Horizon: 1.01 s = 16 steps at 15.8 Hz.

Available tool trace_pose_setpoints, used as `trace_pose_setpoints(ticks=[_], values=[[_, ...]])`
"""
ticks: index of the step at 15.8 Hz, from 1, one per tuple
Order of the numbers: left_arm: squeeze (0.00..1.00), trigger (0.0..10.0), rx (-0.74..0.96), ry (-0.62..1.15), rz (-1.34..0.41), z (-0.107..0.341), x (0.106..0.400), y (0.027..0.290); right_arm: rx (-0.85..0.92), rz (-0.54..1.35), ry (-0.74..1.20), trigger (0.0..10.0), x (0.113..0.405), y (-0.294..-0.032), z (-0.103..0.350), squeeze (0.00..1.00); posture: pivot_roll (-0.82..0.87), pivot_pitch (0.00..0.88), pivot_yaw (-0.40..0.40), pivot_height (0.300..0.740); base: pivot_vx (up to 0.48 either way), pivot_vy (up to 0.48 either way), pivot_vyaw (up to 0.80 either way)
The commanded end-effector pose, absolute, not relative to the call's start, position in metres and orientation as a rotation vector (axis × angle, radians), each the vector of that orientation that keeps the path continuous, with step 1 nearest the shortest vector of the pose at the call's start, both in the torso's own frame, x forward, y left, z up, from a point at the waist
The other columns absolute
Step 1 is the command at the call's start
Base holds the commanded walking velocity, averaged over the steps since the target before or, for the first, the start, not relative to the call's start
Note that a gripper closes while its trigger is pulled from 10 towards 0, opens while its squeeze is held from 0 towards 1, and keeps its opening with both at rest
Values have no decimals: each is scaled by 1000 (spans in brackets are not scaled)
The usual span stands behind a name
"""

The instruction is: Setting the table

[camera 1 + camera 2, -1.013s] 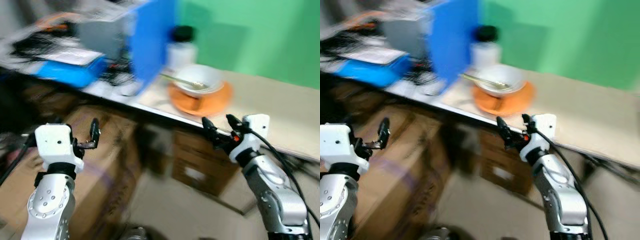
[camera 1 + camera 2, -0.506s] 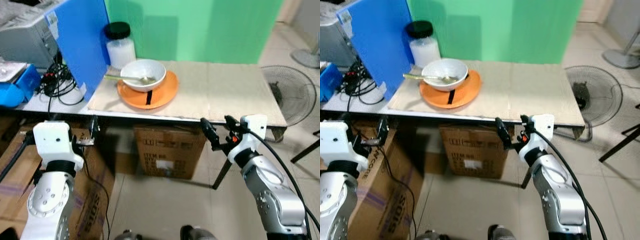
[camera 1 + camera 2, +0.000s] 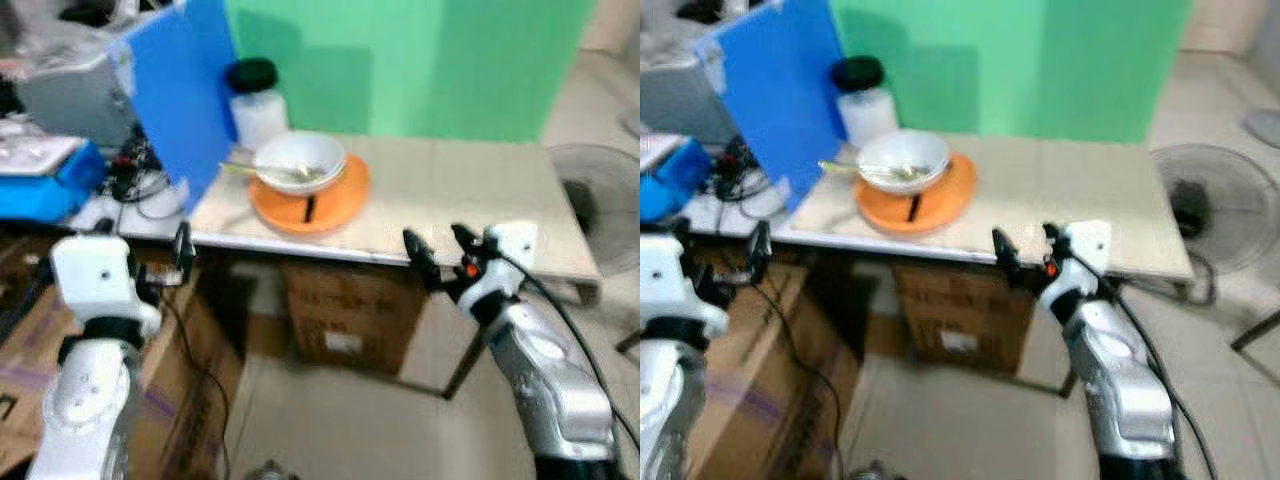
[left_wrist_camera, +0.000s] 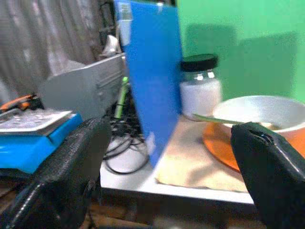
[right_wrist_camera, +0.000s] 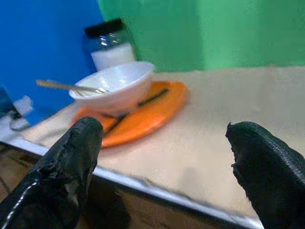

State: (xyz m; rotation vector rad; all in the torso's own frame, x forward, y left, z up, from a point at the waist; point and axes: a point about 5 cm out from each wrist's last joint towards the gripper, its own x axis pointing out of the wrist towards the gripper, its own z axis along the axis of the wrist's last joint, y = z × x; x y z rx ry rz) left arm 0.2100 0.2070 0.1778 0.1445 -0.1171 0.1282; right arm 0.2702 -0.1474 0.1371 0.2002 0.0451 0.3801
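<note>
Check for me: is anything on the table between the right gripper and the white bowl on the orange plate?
Nothing visible. The right gripper, jaws open, sits at the table's front edge, and only bare tabletop lies between it and the white bowl on the orange plate. The jar and blue board stand beyond.

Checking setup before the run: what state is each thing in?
White bowl: upright on the orange plate, spoon inside.
Jar: upright, black lid on.
Left end effector: open, empty.
Right end effector: open, empty.
</note>
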Motion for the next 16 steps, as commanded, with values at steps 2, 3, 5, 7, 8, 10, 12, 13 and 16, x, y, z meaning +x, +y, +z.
trace_pose_setpoints(ticks=[2,3,5,7,8,10,12,13,16], values=[[0,10000,134,-111,111,177,212,204,183,371,40,10000,270,-152,138,0,-15,65,67,740,431,0,0],[0,10000,135,-111,111,178,212,205,182,371,40,10000,270,-152,138,0,-14,65,66,740,431,0,0],[0,10000,138,-110,112,178,211,206,182,373,41,10000,270,-152,138,0,-13,65,64,740,433,0,0],[0,10000,139,-110,112,178,211,206,181,376,42,10000,271,-151,138,0,-13,65,63,740,435,0,0],[0,10000,138,-110,112,178,212,206,180,377,41,10000,271,-151,138,0,-13,65,64,740,435,0,0],[0,10000,138,-108,108,178,212,206,180,377,40,10000,271,-152,138,0,-12,65,63,740,431,0,0],[0,10000,138,-106,103,177,211,206,180,378,41,10000,271,-151,138,0,-9,63,62,740,431,0,0],[0,10000,135,-104,99,177,211,207,180,379,42,10000,271,-151,137,0,-8,62,62,740,439,0,0],[0,10000,125,-69,-14,176,209,203,183,385,45,10000,271,-151,137,0,-7,55,60,740,124,0,0]])
